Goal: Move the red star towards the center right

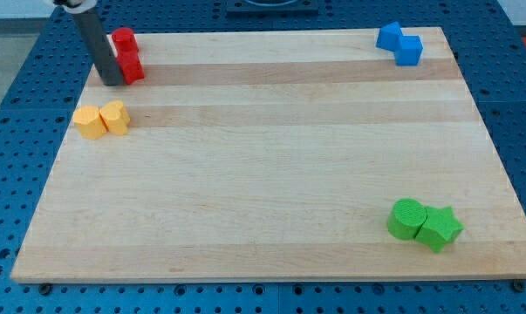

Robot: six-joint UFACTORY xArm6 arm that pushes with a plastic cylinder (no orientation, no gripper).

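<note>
Rod first: my tip (112,83) carries nothing and cannot grasp; it rests on the wooden board (263,201) at the view's top left, touching the left side of the red blocks (127,57). Two red pieces sit together there; which is the star I cannot tell for sure. Just below the red blocks lie two yellow blocks (102,119). Far to their right, at the top corner, sit the blue blocks (400,44), and diagonally opposite the red blocks, at bottom right, the green blocks (424,223). By my judgement the task has hardly begun: the star is well apart from centre right, with nearly the whole board left to cross.
</note>
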